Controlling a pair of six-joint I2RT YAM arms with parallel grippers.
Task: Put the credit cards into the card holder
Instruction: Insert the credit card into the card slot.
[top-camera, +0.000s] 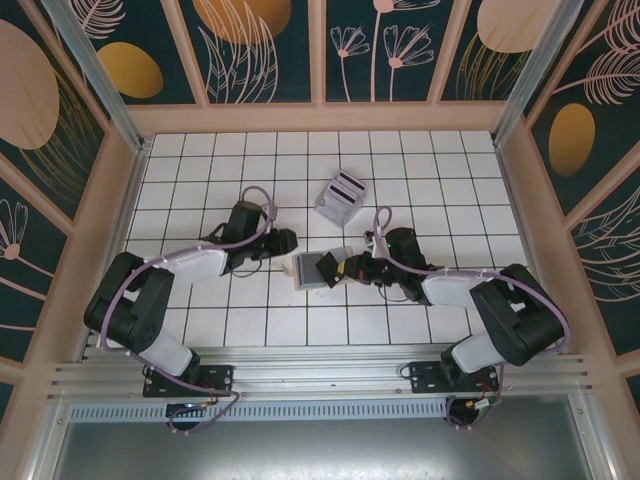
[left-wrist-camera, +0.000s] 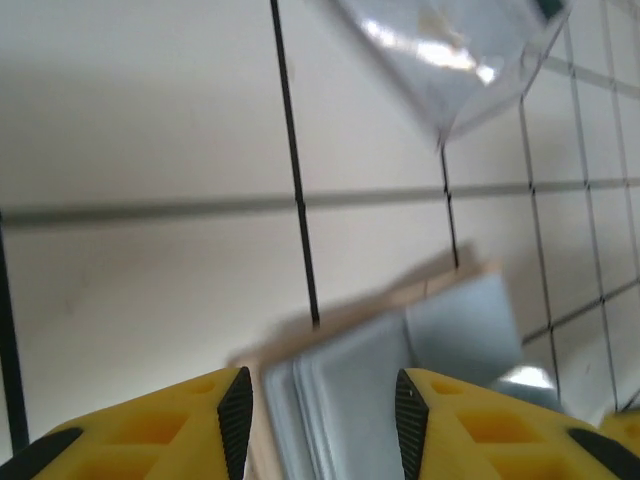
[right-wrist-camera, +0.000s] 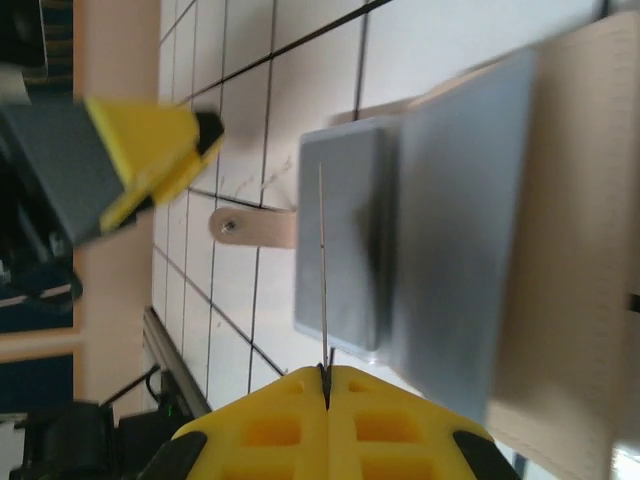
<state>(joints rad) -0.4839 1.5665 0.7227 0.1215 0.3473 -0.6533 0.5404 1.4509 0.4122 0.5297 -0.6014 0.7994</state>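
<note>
The tan card holder (top-camera: 300, 271) lies on the white tiles between my two grippers, with its pale grey card sleeves lying open on it. My left gripper (top-camera: 288, 243) hangs just left of it, open. In the left wrist view its pads (left-wrist-camera: 238, 410) stand apart over the grey sleeves, with the holder's tan edge (left-wrist-camera: 400, 300) beyond. My right gripper (top-camera: 338, 270) sits at the holder's right side. Seen from that wrist, the right gripper (right-wrist-camera: 326, 372) is shut on a black card, edge-on, above the sleeves (right-wrist-camera: 345, 250) and the holder (right-wrist-camera: 580, 250).
A clear plastic box (top-camera: 340, 197) with dark-striped cards stands a tile or two behind the holder, and in the left wrist view it (left-wrist-camera: 450, 50) lies at the top right. The holder's tan strap with a snap (right-wrist-camera: 250, 225) pokes out beside the sleeves. Wooden walls ring the tiled floor.
</note>
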